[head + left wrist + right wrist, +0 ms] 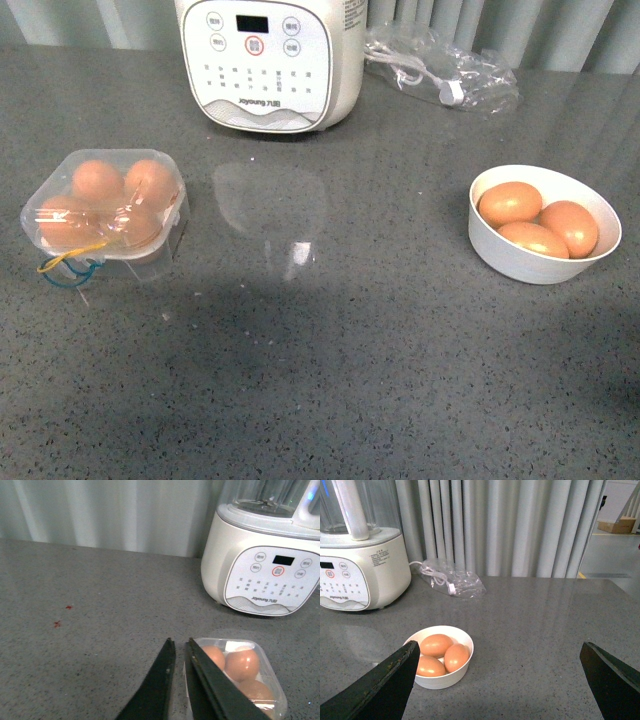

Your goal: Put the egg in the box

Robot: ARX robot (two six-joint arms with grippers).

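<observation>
The box (160, 255), a clear case with its lid down, sits at the table's left and holds several orange-brown eggs (98, 180). Yellow and blue bands (68, 268) hang at its near edge. Three more eggs (510, 203) lie in a white bowl (520, 262) at the right. Neither arm shows in the front view. In the left wrist view my left gripper (179, 642) is shut and empty, with the box (220, 641) just beside one finger. In the right wrist view my right gripper (500, 647) is wide open and empty, with the bowl (442, 681) near one finger (395, 680).
A large white cooker (270, 60) with buttons stands at the back centre. A clear plastic bag with a cable (440, 70) lies to its right. Grey curtains close the back. Two small red marks (57, 624) dot the table.
</observation>
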